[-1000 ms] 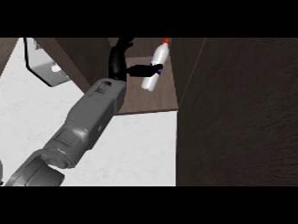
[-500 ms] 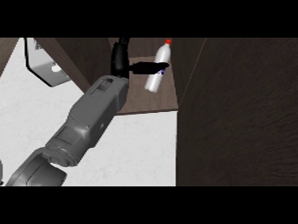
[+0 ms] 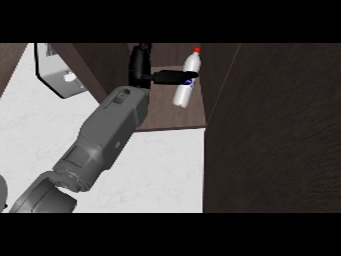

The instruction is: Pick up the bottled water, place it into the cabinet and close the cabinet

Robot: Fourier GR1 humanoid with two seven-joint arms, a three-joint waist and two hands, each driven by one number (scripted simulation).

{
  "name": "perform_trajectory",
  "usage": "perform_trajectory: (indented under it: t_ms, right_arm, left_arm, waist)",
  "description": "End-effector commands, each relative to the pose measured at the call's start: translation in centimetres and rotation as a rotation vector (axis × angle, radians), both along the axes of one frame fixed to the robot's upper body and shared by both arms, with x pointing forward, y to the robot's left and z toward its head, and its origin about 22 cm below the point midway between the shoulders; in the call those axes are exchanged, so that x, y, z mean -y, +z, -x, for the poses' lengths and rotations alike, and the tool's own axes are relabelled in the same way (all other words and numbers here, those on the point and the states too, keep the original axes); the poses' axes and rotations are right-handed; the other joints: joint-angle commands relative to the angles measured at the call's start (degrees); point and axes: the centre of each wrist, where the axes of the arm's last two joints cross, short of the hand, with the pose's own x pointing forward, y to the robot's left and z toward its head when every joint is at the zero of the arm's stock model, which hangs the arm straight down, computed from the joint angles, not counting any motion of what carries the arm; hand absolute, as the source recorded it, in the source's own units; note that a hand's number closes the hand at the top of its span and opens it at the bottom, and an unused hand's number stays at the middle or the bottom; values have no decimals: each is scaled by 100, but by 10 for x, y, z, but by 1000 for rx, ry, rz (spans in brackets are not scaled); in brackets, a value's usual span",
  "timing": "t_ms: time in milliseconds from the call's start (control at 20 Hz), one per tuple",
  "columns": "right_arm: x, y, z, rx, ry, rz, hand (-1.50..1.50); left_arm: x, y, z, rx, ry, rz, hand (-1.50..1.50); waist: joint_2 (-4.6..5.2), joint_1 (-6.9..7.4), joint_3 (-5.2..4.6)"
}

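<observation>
bottle (image 3: 185,80) is on the cabinet shelf (image 3: 165,117) with the hand open beside it, door isn't closed yet

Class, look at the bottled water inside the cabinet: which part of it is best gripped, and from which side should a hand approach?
Grip the bottled water around its labelled mid-body, coming from the view's left, where the hand already reaches it. The bottle is a slim cylinder with its red cap pointing away, so fingers can wrap its middle. The cabinet wall stands close on its right, so an approach from that side looks blocked.
</observation>
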Motion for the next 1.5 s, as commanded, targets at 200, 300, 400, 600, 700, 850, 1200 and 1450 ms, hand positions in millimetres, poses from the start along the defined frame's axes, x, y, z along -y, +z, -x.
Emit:
perform_trajectory:
  t_ms: [200,300,400,600,700,850,1200,1450]
  right_arm:
    - [-19,30,3,24,27,43,-150]
    - [-11,26,3,18,-13,56,-150]
    - [-22,27,7,28,-7,46,-150]
    - [-25,28,7,18,-24,36,-150]
    - [-16,26,5,33,-24,31,-150]
    - [-28,39,7,20,-29,32,-150]
    - [-22,25,11,13,-44,62,-150]
    - [-24,37,6,11,41,105,150]
  left_arm:
    - [6,-13,18,7,-42,72,-150]
    - [7,-15,24,-8,-82,111,-150]
    - [9,-30,39,-29,-116,129,-150]
    - [16,-42,67,-37,-162,165,-150]
    - [22,-54,90,-53,-173,171,-150]
    - [26,-50,107,-46,-182,209,-150]
    - [33,-59,185,-69,-220,277,-150]
    - [-8,-71,216,-75,-325,254,150]
  waist:
    - [-86,90,2]
    - [-101,204,5]
    - [-106,160,2]
    - [-124,317,3]
    - [-126,326,4]
    - [-120,386,0]
    - [-133,423,7]
    - [-111,401,0]
